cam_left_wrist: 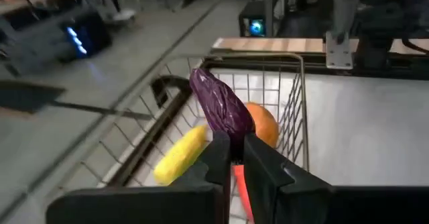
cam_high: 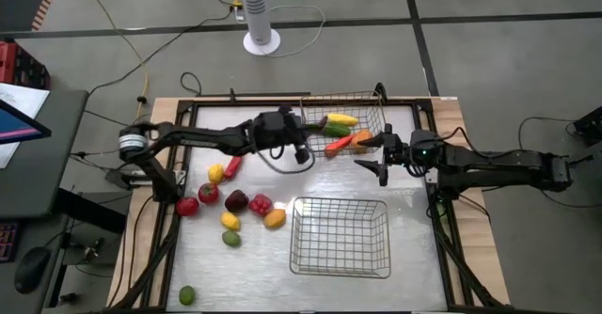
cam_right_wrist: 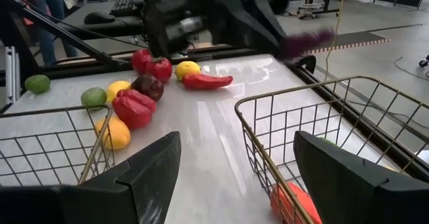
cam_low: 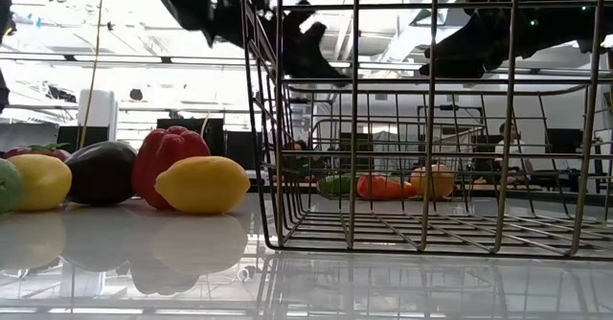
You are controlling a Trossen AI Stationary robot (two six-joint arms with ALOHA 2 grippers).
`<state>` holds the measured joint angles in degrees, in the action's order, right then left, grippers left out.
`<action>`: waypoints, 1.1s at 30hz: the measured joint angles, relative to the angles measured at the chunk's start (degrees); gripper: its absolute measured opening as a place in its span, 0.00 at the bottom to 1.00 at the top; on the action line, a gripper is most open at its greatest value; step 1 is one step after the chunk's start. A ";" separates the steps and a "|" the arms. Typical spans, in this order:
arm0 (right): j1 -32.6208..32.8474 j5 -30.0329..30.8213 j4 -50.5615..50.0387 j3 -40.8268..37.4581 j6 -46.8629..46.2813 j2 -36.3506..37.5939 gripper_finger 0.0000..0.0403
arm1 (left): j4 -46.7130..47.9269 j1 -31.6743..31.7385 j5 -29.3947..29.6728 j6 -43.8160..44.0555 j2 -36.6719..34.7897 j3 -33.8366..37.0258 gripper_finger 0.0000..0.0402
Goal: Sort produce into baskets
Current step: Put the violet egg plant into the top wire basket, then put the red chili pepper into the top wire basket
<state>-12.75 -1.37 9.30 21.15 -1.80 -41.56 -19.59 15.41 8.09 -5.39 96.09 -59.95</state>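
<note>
The far silver wire-mesh basket [cam_high: 369, 107] sat directly under the left gripper [cam_left_wrist: 236, 158] and held a yellow corn cob [cam_high: 341, 119], a long green vegetable [cam_high: 336, 130], a red-orange carrot-like piece [cam_high: 340, 145] and a round orange fruit [cam_left_wrist: 263, 123]; the near silver wire-mesh basket [cam_high: 340, 237], ahead of the right gripper [cam_high: 380, 160], showed no produce. The left gripper's fingers [cam_left_wrist: 216, 158] were pinched on a long dark purple eggplant [cam_left_wrist: 222, 104], held over the far basket's edge; the right gripper hung just beside that basket, fingers [cam_right_wrist: 149, 158] spread wide and holding nothing. Loose produce lay on the near side of the left arm on the white table [cam_high: 414, 201]: a red chili [cam_right_wrist: 207, 81], a red pepper [cam_right_wrist: 136, 108], a yellow lemon [cam_low: 202, 185], a dark maroon round piece [cam_high: 236, 200], green limes [cam_high: 186, 295].
</note>
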 joint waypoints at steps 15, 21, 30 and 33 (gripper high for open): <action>0.02 -0.02 -0.31 0.00 0.13 0.00 0.78 | 28.88 1.10 -0.14 0.76 -0.42 -10.22 0.59; 0.02 -0.04 -1.08 0.00 0.34 0.00 0.78 | 44.14 0.27 4.03 7.77 -10.67 -4.69 0.59; 0.02 -0.07 -0.02 0.00 0.33 0.00 0.78 | 55.32 -0.16 6.10 31.70 -25.28 13.50 0.54; 0.02 -0.09 0.00 0.00 0.32 0.00 0.78 | 58.22 -0.36 6.24 38.08 -26.92 17.39 0.54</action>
<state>-12.73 -1.45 9.30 21.15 -1.48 -41.56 38.63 15.05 14.33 32.69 69.17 -42.56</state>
